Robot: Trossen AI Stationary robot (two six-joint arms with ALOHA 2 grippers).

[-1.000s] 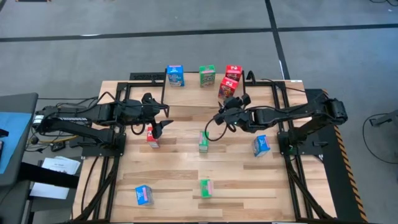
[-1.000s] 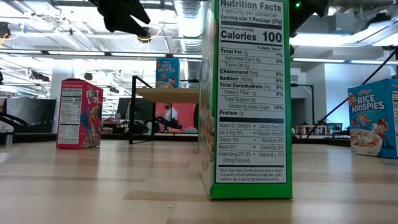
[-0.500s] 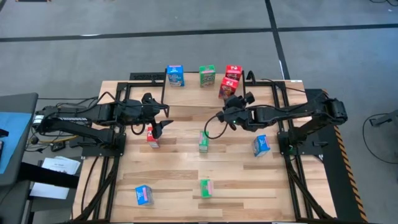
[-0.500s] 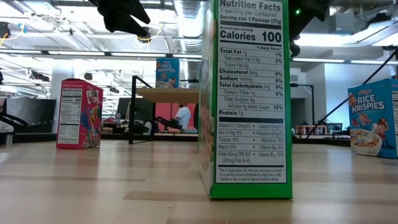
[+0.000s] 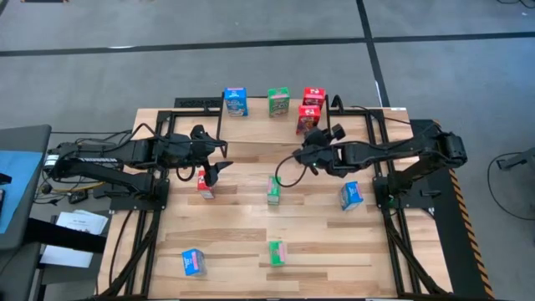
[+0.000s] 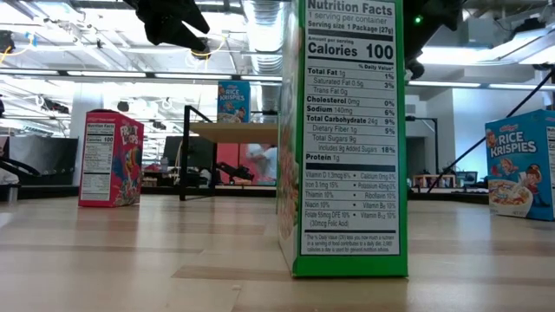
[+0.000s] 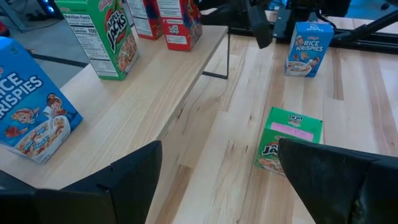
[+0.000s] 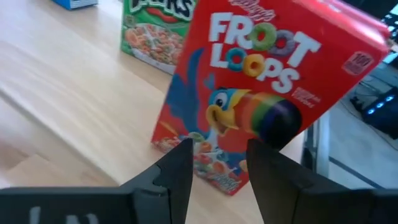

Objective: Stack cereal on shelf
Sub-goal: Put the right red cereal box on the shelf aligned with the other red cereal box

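The shelf stands at the table's far side. On its plank stand a blue box, a green box and two red boxes, one behind and one in front. My right gripper is open just near of the front red box, its fingers before the printed front and nothing between them. My left gripper is open and empty above the table, over a red box. It does not show in its wrist view.
On the table are a green box at the middle, a blue box at the right, a blue box and a green box near the front edge. Black frame rails run along both table sides.
My right gripper has shifted a little toward the table's right edge, staying close to the front red box. That box stays on the shelf.
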